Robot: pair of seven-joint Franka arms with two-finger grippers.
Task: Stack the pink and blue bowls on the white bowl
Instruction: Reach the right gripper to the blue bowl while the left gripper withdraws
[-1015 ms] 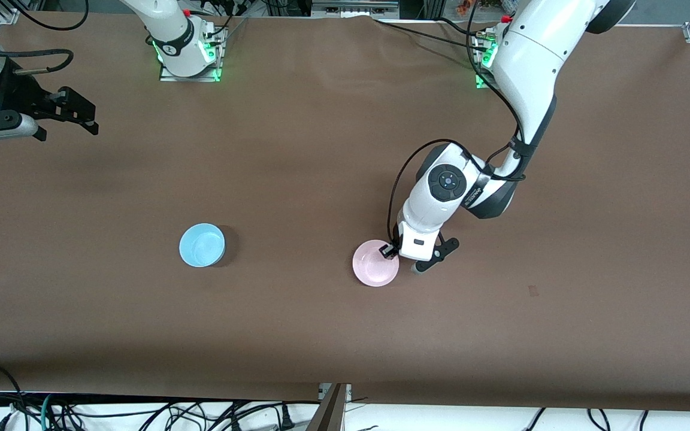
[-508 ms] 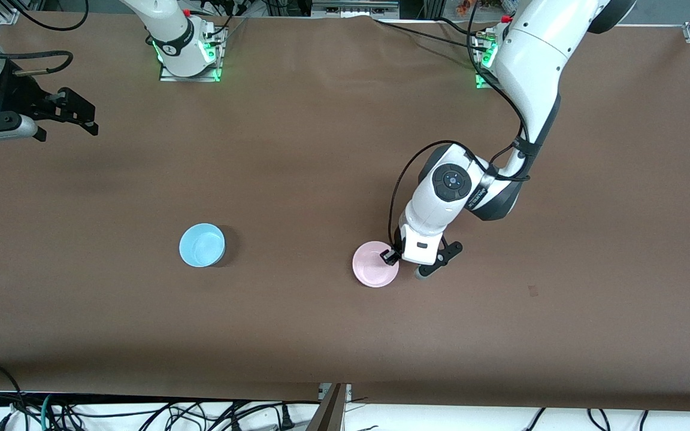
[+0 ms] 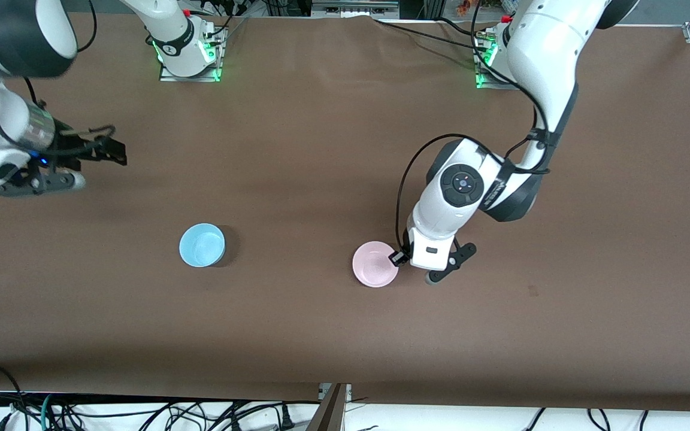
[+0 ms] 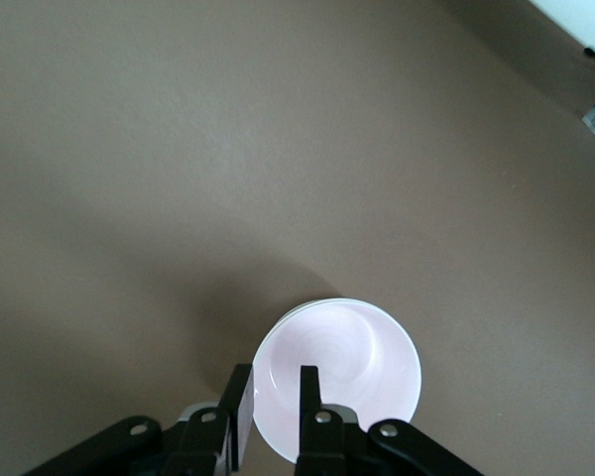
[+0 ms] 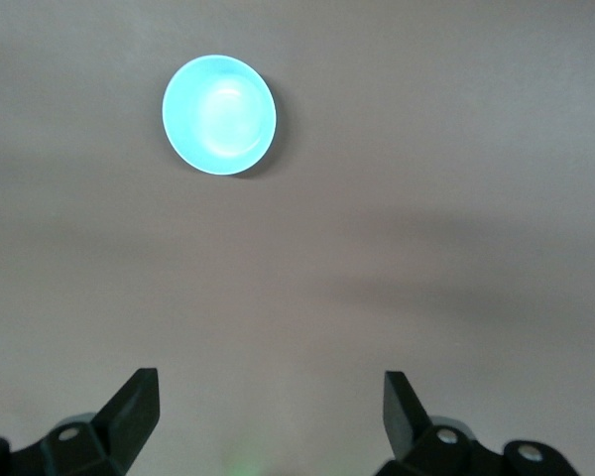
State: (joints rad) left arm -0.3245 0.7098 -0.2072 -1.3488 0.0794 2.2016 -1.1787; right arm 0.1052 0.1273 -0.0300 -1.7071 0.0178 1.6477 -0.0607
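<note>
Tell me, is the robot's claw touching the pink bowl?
Cannot tell. In the left wrist view the left gripper has its fingers nearly closed and lined up with the pink bowl's rim, but whether they touch it or are above it isn't plainly visible.

No legible text, labels, brands, numbers or signs in any view. Bowls plain and unmarked. Dark band on left arm's forearm (image 3: 493, 193), right of centre in front view, carries lettering too small to read.
</note>
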